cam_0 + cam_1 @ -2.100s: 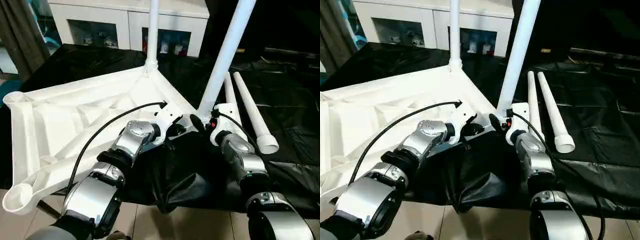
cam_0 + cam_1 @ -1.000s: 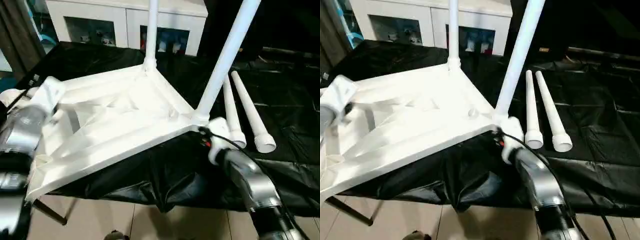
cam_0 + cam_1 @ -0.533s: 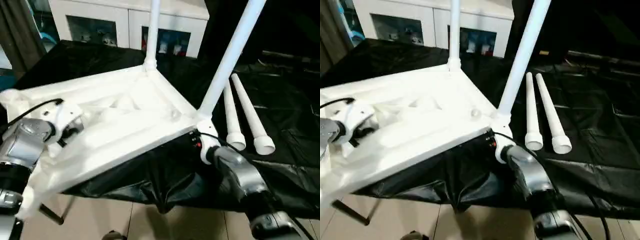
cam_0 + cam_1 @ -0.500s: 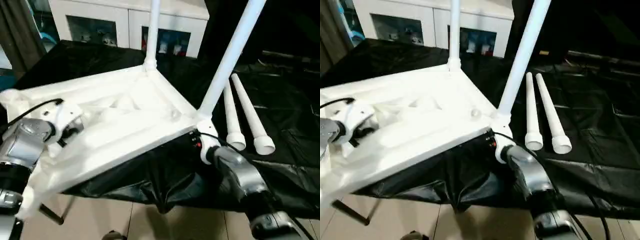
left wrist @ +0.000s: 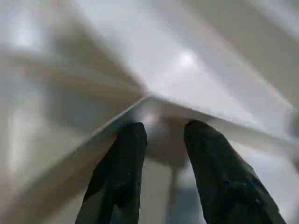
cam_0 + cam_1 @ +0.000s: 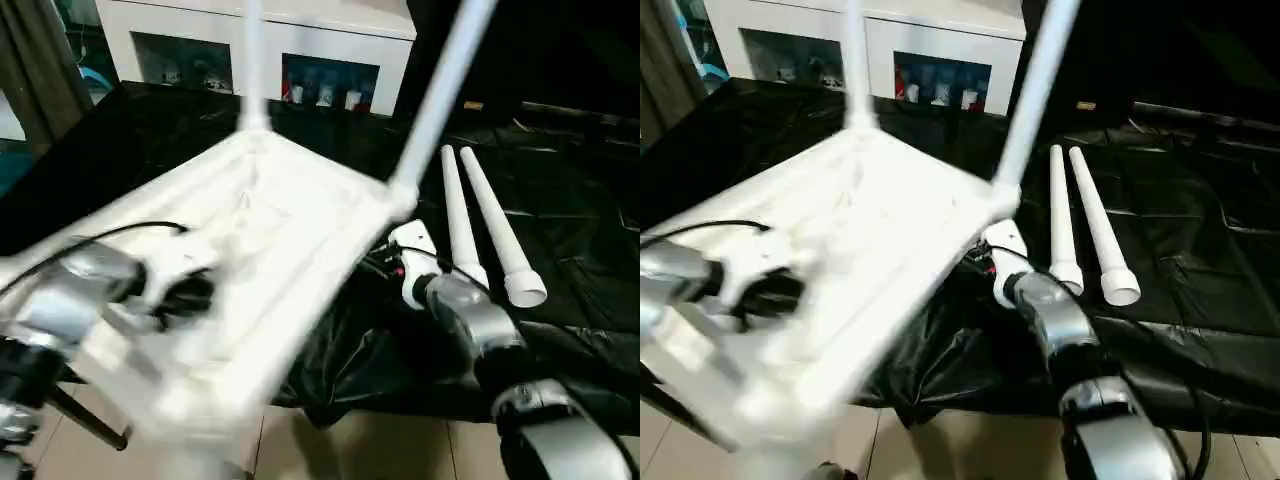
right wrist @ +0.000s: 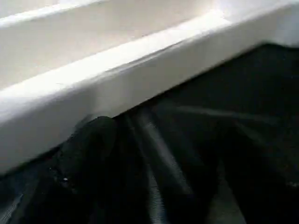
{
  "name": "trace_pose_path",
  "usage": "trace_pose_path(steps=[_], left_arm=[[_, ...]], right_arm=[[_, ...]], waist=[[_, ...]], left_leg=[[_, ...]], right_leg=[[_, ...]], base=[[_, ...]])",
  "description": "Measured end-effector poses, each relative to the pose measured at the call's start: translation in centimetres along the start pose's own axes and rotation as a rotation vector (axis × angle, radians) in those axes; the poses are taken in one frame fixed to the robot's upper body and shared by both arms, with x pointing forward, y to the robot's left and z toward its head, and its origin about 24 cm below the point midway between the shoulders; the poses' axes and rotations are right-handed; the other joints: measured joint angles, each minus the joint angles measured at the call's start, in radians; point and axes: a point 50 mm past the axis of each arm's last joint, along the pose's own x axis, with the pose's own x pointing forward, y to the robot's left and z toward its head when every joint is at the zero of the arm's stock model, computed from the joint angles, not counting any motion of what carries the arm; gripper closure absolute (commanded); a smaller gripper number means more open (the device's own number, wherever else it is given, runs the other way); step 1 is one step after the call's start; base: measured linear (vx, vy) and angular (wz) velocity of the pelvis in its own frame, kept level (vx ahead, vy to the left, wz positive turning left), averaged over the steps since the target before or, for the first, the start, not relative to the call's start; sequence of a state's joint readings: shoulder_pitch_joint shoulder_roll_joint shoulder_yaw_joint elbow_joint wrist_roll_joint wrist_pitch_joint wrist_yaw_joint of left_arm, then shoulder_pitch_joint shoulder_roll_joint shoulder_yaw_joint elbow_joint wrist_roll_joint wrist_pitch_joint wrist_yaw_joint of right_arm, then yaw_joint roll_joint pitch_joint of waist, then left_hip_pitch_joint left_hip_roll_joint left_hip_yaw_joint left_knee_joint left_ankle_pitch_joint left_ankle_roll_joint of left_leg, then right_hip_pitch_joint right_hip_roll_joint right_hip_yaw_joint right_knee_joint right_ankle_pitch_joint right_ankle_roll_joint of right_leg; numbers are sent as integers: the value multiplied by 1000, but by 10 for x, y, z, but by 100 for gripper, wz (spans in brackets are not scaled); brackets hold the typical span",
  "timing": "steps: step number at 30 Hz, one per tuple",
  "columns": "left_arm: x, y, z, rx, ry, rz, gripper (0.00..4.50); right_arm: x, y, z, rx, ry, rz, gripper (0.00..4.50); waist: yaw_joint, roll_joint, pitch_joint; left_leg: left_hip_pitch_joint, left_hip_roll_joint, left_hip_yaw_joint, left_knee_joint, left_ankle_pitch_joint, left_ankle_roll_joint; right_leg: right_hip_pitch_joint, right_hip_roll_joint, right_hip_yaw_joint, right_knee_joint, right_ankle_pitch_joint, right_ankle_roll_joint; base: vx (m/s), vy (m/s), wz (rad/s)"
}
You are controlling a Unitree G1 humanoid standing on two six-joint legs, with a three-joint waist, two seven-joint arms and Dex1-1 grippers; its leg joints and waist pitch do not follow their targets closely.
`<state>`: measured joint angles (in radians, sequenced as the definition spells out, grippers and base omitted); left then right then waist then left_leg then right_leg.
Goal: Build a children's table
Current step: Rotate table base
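Left jaws (image 5: 159, 154) sit slightly apart at a tabletop (image 6: 270, 210) rib. Two loose legs (image 6: 480, 215) lie lengthwise, nearer the right jaws (image 6: 385, 265), which are about half open.

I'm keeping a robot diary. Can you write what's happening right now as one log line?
step: moving tabletop | fitted legs: two | loose legs: two on black sheet | left end effector: open at tabletop rib | right end effector: near tabletop edge

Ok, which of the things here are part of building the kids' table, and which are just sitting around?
Part of the job: tabletop; two fitted legs; two loose legs on the black sheet.

Just about: white cabinet; curtain.
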<state>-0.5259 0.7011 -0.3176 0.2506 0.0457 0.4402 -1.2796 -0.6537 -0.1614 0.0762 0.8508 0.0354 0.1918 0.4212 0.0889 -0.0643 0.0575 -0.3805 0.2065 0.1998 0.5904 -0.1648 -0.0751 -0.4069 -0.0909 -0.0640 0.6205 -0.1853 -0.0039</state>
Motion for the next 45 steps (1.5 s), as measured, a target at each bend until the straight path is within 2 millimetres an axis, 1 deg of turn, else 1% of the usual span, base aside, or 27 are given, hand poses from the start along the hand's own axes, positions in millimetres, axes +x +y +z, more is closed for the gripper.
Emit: trace_pose_path(steps=[2, 5, 9, 10, 12, 14, 15, 16, 17, 19, 22, 23, 25, 27, 29, 32, 35, 37, 40, 42, 45], left_arm=[[10, -4, 9, 23, -26, -66, 277], [20, -7, 23, 65, -54, -132, 277], [32, -7, 35, 84, -79, -192, 277], [38, -7, 39, 95, -90, -203, 277], [47, -1, 45, 114, -98, -179, 277], [56, 10, 49, 136, -99, -83, 277], [58, 14, 50, 147, -91, -29, 277], [59, 21, 50, 155, -75, 40, 277], [59, 25, 50, 160, -68, 75, 277], [56, 36, 52, 175, -46, 185, 277], [52, 49, 51, 169, -19, 308, 277], [51, 51, 50, 167, -8, 335, 277], [47, 57, 49, 161, -1, 398, 277], [50, 63, 51, 149, -5, 482, 277], [50, 70, 49, 130, -18, 611, 277], [41, 79, 49, 122, -46, 769, 277], [36, 83, 50, 89, -110, 867, 277], [36, 83, 56, 27, -200, 900, 277], [34, 84, 61, -20, -290, 913, 277], [33, 84, 63, -19, -315, 910, 278], [34, 80, 73, -29, -411, 829, 278]], right_arm=[[1, -2, 7, -12, -23, -3, 71], [1, -5, 11, -18, -42, -11, 71], [0, -12, 13, -23, -47, -27, 71], [-1, -14, 12, -24, -48, -34, 71], [-3, -19, 11, -26, -45, -47, 71], [-4, -22, 13, -33, -52, -56, 71], [-4, -23, 16, -38, -60, -58, 71], [-4, -22, 20, -45, -72, -55, 71], [-4, -22, 21, -49, -77, -51, 71], [-3, -18, 24, -60, -95, -30, 71], [-5, -20, 29, -75, -121, -30, 71], [-6, -20, 30, -78, -125, -32, 71], [-8, -23, 32, -84, -132, -39, 71], [-10, -27, 33, -86, -137, -51, 71], [-13, -28, 37, -88, -163, -61, 71], [-21, -37, 45, -81, -195, -114, 71], [-26, -46, 49, -64, -192, -193, 71], [-28, -52, 46, -34, -154, -258, 71], [-30, -58, 45, 39, -144, -285, 71], [-32, -62, 50, 72, -161, -306, 42], [-37, -74, 62, 111, -159, -357, 18]], waist=[[-5, 0, 0], [-10, 1, 1], [-10, 2, 1], [-10, 2, 1], [-5, 3, 2], [-1, 5, 3], [-2, 5, 3], [-4, 5, 3], [-6, 5, 3], [-13, 6, 3], [-12, 13, 6], [-13, 13, 6], [-11, 13, 6], [-9, 13, 5], [-4, 13, 5], [-2, 13, 5], [-1, 13, 5], [2, 13, 5], [1, 15, 6], [0, 15, 6], [1, 18, 6]], left_leg=[[1, 0, 0, 0, 0, -1], [1, 1, 0, 0, 1, -1], [1, 1, 0, 0, 1, -1], [1, 0, 0, 1, 1, -1], [1, 0, 0, 1, 1, -1], [1, 0, 0, 2, 1, -1], [1, 0, 0, 2, 1, -1], [1, 1, -1, 2, 1, -1], [2, 1, -1, 2, 1, -1], [2, 1, -3, 2, 1, -1], [2, 0, -3, 2, 2, -2], [2, 1, -3, 2, 2, -2], [1, 1, -3, 2, 2, -2], [-1, 1, -3, 3, 2, -2], [-3, 1, -3, 5, 2, -2], [-4, 1, -3, 7, 2, -1], [-4, 1, -3, 7, 2, -1], [-4, 1, -3, 7, 2, -1], [-5, 1, -3, 8, 2, -1], [-4, 1, -3, 8, 2, -1], [-4, 1, -3, 8, 2, -1]], right_leg=[[-1, 0, 0, 2, 0, 0], [-2, 1, 0, 4, 0, 0], [-2, 1, 0, 5, 0, 0], [-2, 1, 1, 5, 0, 0], [-2, 0, 1, 5, 0, 0], [-1, 0, 1, 6, 1, -1], [-1, 0, 1, 7, 2, -1], [-1, 0, 1, 7, 3, 0], [-1, 1, 0, 7, 4, 0], [-2, 1, 0, 8, 4, 0], [-2, 1, 0, 8, 5, 0], [-2, 1, 0, 9, 5, 0], [-2, 1, 0, 8, 5, 0], [-2, 1, -1, 7, 5, 0], [-4, 1, -1, 7, 5, 0], [-4, 1, 0, 6, 5, 0], [-3, 1, 0, 5, 4, 0], [-3, 1, 0, 4, 4, 0], [-3, 1, 0, 4, 4, 0], [-3, 1, 0, 5, 4, 0], [-3, 1, 0, 5, 5, 0]], base=[[0, 0, 0], [0, 0, 0], [0, 0, 0], [0, 0, 0], [0, 0, 0], [0, 0, 0], [0, 0, 0], [0, 0, 0], [0, 0, 0], [0, 0, 0], [0, 0, 0], [0, 0, 0], [0, 0, 0], [0, 0, 0], [0, 0, 0], [0, 0, 0], [0, 0, 0], [0, 0, 0], [0, 0, 0], [0, 0, 0], [0, 0, 0]])
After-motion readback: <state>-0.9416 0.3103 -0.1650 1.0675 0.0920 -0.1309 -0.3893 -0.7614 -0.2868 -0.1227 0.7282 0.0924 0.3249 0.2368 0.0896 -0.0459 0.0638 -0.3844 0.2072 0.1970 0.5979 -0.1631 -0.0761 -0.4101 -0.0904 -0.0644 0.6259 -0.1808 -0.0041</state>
